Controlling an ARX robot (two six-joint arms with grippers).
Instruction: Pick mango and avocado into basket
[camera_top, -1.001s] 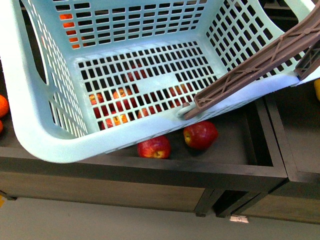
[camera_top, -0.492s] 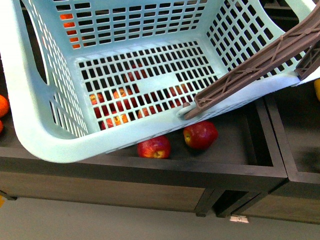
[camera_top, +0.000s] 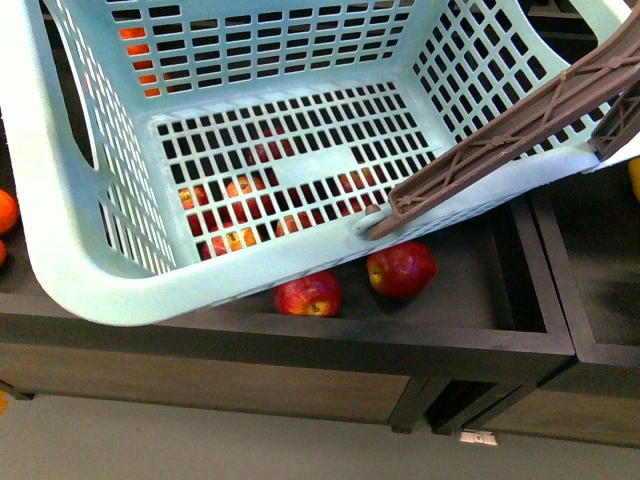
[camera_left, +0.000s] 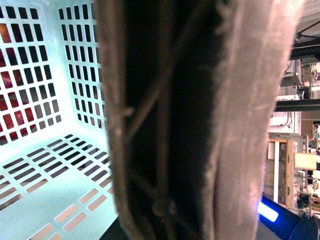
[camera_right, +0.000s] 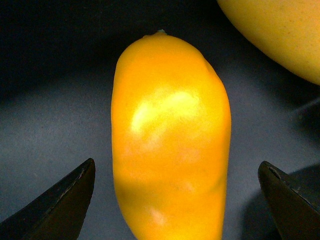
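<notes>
Front view: basket (camera_top: 60, 250), pale aqua, fills the upper frame, tilted, with its brown handle (camera_top: 500, 140) lying across the right rim. Red apples (camera_top: 401, 269) sit in a dark wooden bin (camera_top: 300, 340) below, more of them showing through the slotted floor. An orange (camera_top: 5, 212) is at the left edge and a sliver of yellow fruit (camera_top: 635, 178) at the right edge. A small white tag (camera_top: 478, 437) sits under the shelf, its print too small to read. Neither arm shows here. Left wrist view: the handle (camera_left: 165, 125) is pressed close to the lens, blurred, with the basket's lattice wall and floor (camera_left: 45, 190) to one side. The left gripper's fingers do not show, so cannot tell how its jaws stand. Only the right wrist view gives the mango (camera_right: 170, 140): yellow-orange and glossy, lying on a dark grey surface outside the basket, with a second yellow fruit (camera_right: 280, 35) near it. The right gripper (camera_right: 175, 172) straddles the mango with jaws spread wide, and its dark fingertips (camera_right: 70, 200) stand clear on either side, not touching it
</notes>
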